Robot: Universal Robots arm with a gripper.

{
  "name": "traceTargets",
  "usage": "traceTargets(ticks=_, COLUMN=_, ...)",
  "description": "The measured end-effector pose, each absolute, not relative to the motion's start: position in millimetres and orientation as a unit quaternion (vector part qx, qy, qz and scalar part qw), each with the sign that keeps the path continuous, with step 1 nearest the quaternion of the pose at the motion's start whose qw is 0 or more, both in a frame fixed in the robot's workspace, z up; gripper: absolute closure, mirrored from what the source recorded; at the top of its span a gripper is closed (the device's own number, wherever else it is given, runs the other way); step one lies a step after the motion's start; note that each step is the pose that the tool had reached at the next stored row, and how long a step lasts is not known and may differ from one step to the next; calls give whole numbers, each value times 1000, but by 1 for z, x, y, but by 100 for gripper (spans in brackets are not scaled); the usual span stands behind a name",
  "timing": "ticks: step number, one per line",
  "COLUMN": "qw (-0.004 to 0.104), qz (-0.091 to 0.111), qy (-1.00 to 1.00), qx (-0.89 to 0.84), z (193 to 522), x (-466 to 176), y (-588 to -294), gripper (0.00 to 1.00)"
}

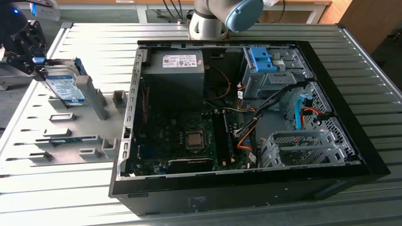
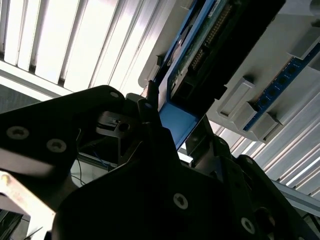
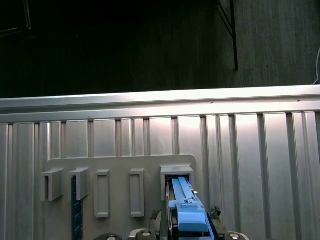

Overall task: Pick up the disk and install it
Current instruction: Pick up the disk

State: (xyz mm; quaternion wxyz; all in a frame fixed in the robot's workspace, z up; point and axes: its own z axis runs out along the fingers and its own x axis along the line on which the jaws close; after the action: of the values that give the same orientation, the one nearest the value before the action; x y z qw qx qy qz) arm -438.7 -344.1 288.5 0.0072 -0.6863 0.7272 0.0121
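Observation:
The disk, silver with a white-and-blue label and a blue frame, stands on edge and slightly tilted at the far end of the grey holder plate, at the exterior view's left. My gripper sits on its upper end, not yet shut on it. In the first wrist view the disk's blue frame lies between the fingers of my gripper, just over a slot of the holder plate. The second wrist view shows the disk with its circuit side and blue frame between the dark fingers.
An open computer case lies in the middle of the ribbed metal table. Inside it are a power supply, a blue clip on a bay, a metal drive cage and cables. The arm's base stands behind the case.

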Motion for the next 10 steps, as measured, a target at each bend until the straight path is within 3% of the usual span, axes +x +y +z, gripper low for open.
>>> traceTargets(ticks=10, qw=7, qz=12, qy=727, qx=-686, z=288, x=-439, y=-344, gripper=54)
